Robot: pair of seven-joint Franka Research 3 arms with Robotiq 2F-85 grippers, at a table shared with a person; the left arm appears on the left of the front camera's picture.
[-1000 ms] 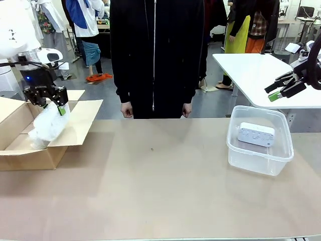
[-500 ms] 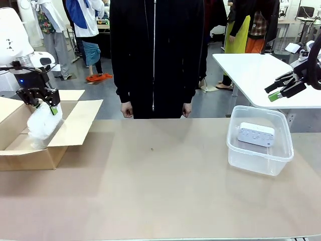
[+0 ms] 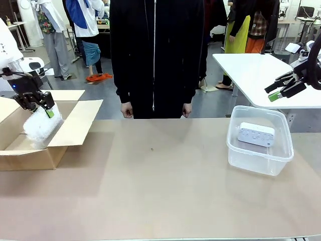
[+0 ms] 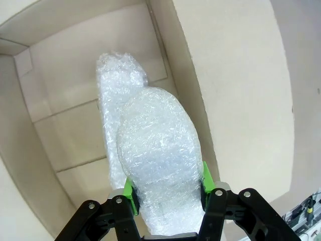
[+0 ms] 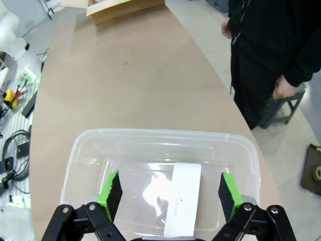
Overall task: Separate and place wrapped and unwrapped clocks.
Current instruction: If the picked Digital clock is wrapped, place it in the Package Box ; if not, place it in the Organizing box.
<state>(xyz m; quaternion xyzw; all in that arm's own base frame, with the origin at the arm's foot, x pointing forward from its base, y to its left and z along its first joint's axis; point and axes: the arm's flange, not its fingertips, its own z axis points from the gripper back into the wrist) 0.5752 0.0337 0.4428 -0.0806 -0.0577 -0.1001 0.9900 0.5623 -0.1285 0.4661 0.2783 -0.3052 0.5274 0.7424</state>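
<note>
front / left end effector [image 3: 39, 104]: over the open cardboard box [image 3: 30, 150] at the surface's left edge, pinching a wrapped clock [image 3: 42, 126] by its top end
front / wrapped clock: hangs tilted, lower end down inside the box, by the near-right flap
front / right end effector [image 3: 279, 88]: up in the air at far right, above and behind the clear tub [image 3: 260, 139], fingers spread, nothing between them
front / unwrapped clock [image 3: 256, 134]: stands on its long edge on the tub floor, button face toward the camera
front / surface [image 3: 160, 186]: brown; box far left and tub far right, well apart
front / person [image 3: 155, 55]: stands at the far edge, middle, dark zip jacket, both hands down at the sides, touching nothing
left wrist / left end effector [image 4: 168, 188]: green pads [image 4: 130, 193] pressed on both sides of the wrapped clock [image 4: 158, 170]
left wrist / second wrapped clock [image 4: 118, 88]: lies on the box floor behind the held bundle; touching or just overlapping in view, cannot tell
left wrist / cardboard box [image 4: 60, 75]: open, walls around both bundles
right wrist / right end effector [image 5: 170, 193]: pads wide apart, empty, straight above the clear tub [image 5: 80, 150]
right wrist / unwrapped clock [image 5: 181, 198]: white block on the tub floor, roughly central between the pads, not touched
right wrist / person [image 5: 273, 40]: beside the surface's edge, one hand hanging loose
</note>
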